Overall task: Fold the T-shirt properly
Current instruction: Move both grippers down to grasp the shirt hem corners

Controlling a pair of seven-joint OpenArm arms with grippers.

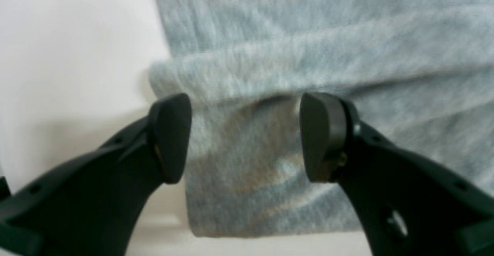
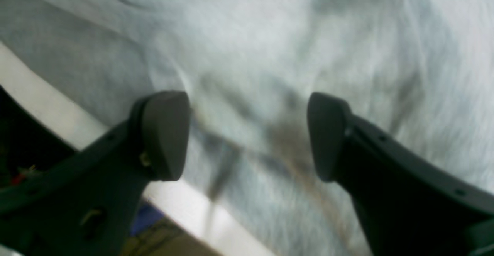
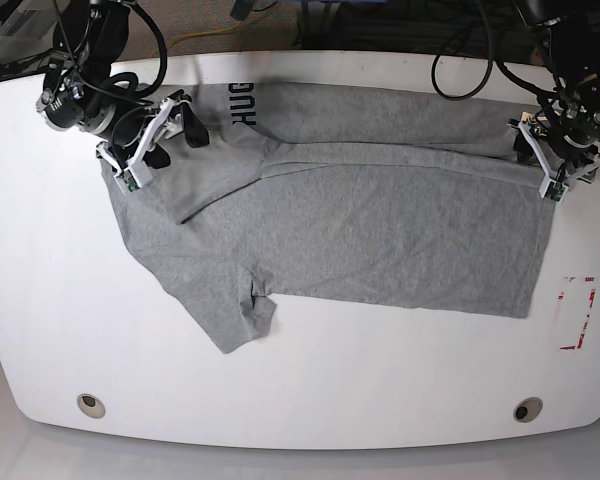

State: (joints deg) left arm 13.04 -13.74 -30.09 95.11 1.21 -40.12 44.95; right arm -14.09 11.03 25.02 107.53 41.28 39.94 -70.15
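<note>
The light grey T-shirt point(image 3: 360, 220) lies spread on the white table point(image 3: 310, 380), its far long edge folded over toward the middle. Dark lettering point(image 3: 242, 103) shows on the turned-over part at the back left, and one sleeve point(image 3: 235, 315) points to the front left. My right gripper point(image 3: 168, 140) hovers open over the shirt's back left end, and cloth point(image 2: 247, 55) fills the space between its fingers point(image 2: 164, 132). My left gripper point(image 3: 538, 165) stands open at the shirt's far right edge. Its fingers point(image 1: 171, 136) straddle a folded corner point(image 1: 239, 171) without pinching it.
A red-outlined rectangle point(image 3: 577, 312) is marked on the table at the right. Two round holes point(image 3: 91, 404) point(image 3: 527, 409) sit near the front edge. Cables point(image 3: 460, 60) trail behind both arms. The table's rim point(image 2: 46, 109) runs close beside my right gripper.
</note>
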